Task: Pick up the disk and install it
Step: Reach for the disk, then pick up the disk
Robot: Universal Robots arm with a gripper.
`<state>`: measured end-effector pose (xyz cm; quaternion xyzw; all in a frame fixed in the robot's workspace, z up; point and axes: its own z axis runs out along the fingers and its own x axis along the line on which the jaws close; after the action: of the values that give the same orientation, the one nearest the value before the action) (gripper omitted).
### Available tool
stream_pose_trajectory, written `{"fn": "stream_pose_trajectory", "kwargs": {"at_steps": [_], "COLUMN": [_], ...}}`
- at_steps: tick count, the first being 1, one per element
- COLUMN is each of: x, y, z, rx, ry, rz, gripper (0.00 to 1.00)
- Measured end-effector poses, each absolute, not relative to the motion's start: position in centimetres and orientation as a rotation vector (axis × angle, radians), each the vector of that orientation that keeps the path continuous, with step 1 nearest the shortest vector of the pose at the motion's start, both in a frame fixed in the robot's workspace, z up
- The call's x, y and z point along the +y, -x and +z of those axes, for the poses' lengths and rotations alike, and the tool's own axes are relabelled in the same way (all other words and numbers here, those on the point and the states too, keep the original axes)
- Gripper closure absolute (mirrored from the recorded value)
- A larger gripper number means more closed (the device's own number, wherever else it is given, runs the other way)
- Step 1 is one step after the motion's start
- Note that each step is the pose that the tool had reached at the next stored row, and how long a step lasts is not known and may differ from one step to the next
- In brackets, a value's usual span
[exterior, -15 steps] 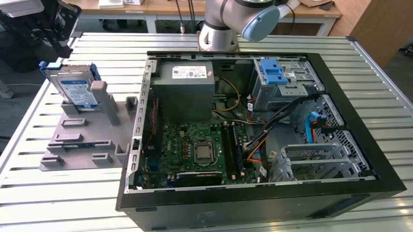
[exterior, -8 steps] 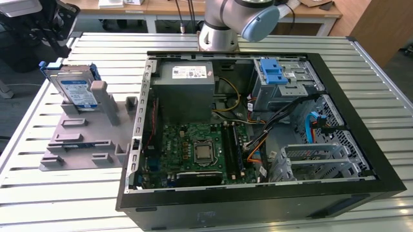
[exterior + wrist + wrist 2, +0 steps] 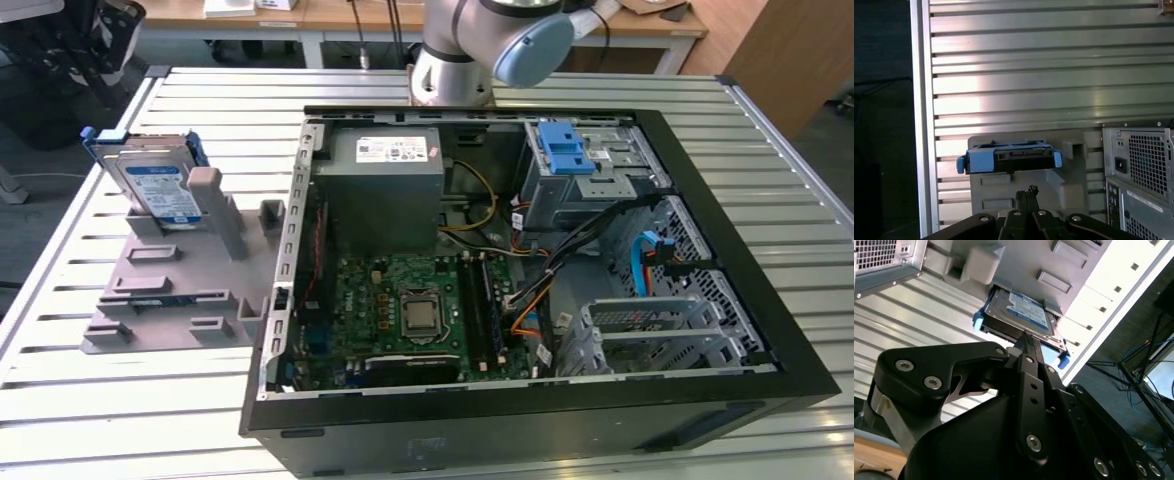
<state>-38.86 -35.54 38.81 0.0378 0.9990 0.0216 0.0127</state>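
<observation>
Silver slatted metal table (image 3: 80,420) carries an open black computer case (image 3: 534,440); beside it, on the exterior view's left, a grey plastic holder (image 3: 174,285) props the silver, blue-framed disk (image 3: 158,190) on edge, leaning. Black jaws, closed on nothing, point at the disk in both wrist views.

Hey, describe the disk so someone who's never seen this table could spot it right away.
Find the open black computer case on the slatted metal table; at the exterior view's left of it sits a grey plastic holder. The disk stands propped at the holder's far end: flat, silver, white-and-blue label, thin blue frame, unlike the boxy grey power supply inside the case.
</observation>
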Motion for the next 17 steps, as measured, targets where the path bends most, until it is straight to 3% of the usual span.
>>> {"fn": "stream_pose_trajectory", "kwargs": {"at_steps": [17], "x": [-34.4], "y": [41.7], "z": [38.4], "rx": [3.115], "ry": [-0.118], "rz": [0.066], "gripper": [0.89]}}
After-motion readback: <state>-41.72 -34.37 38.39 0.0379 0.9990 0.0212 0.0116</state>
